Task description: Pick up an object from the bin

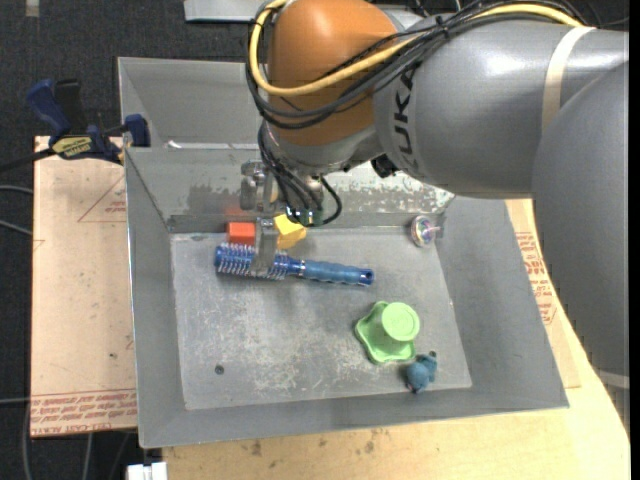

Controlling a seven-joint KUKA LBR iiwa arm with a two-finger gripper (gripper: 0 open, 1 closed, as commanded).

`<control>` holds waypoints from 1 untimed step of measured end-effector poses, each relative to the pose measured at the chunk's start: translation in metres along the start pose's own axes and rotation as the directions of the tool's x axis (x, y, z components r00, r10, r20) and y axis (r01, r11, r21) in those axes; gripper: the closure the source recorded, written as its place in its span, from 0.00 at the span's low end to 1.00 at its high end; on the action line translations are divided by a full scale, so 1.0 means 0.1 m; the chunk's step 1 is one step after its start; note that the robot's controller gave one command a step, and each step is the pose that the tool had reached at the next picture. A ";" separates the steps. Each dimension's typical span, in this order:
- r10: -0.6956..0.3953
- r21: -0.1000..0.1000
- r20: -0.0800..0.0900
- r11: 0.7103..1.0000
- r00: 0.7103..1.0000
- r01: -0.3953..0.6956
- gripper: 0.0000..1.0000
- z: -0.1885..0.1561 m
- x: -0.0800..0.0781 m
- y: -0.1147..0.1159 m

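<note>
**1. Arm.** The grey robot arm (500,98) enters from the right of the camera view and extends over the rear half of the grey metal bin (150,288). A rounded orange cover (325,53) sits on the wrist. Black and yellow cables (450,23) are routed across it.

**2. Hand.** The hand (266,258) points straight down at the rear left of the bin floor. Its tip meets the blue plastic brush (330,274) at the junction of the bristled head and the handle. The wrist hides most of the hand, so how far it is open cannot be told, nor whether it has hold of the brush.

**3. Task thing.** The blue plastic brush lies flat on the bin floor. Its bristled head is toward the view's left. Its ribbed handle runs to the right and slightly toward the front.

**4. Adjacent things.**
- A small orange-red block (240,232) lies just behind the brush head, to the view's left of the hand.
- A small yellow block (291,232) lies just behind the brush, on the other side of the hand.
- Both blocks are near the foot of the rear wall.

**5. Remaining things.**
- A light green plastic piece with a round top (388,330) rests on the front right of the floor.
- A small blue-grey figure (421,372) lies just beside it, toward the front right corner.
- A small shiny ball (425,231) sits at the foot of the rear wall on the right, well apart from the hand.
</note>
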State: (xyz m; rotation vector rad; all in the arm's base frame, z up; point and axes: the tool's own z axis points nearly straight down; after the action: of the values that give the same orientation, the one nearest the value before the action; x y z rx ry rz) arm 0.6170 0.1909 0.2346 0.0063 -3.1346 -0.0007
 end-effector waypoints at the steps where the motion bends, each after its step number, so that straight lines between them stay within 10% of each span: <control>1: -0.134 0.002 0.005 0.991 0.991 0.134 0.00 1.68 -0.05 -0.73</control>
State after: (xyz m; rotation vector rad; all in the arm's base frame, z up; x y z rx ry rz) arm 0.6207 0.1179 0.0661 0.2169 -3.1318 0.0006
